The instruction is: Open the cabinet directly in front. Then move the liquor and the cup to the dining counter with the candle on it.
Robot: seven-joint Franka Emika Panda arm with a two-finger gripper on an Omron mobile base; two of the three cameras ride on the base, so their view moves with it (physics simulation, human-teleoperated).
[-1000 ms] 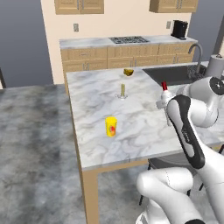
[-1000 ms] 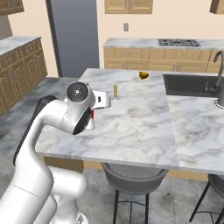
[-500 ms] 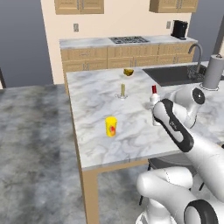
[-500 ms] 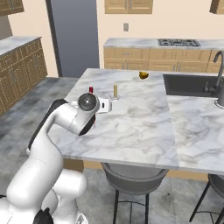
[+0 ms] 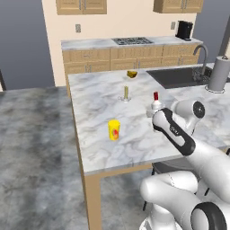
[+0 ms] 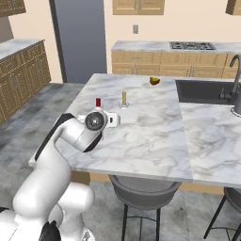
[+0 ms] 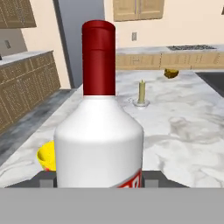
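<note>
While the liquor [image 7: 99, 131] stands upright between the gripper [image 7: 99, 177] fingers, white body and red cap close against the hand camera, the two dark tips sit at either side of its base, so the jaws look clamped on the bottle. From the left base camera the liquor [image 5: 155, 104] rises just past the forearm, over the marble top of the dining counter [image 5: 134, 139]; whether its base touches the top I cannot tell. In the picture of a second ago its cap stood nearer the counter's right side beside the sink, half a second ago it had come partway left, and now it is further left again, nearer the candle [image 5: 126, 92], which stands at about ten o'clock from it. The cup [image 5: 114, 130] rests on the marble at about eight o'clock from the bottle, well apart, where it was in both earlier pictures. From the right base camera the red cap [image 6: 98, 102] pokes up above the wrist, the candle [image 6: 124, 98] at two o'clock of it. A small dark-yellow object [image 6: 154, 81] lies farther back on the counter, unmoved.
</note>
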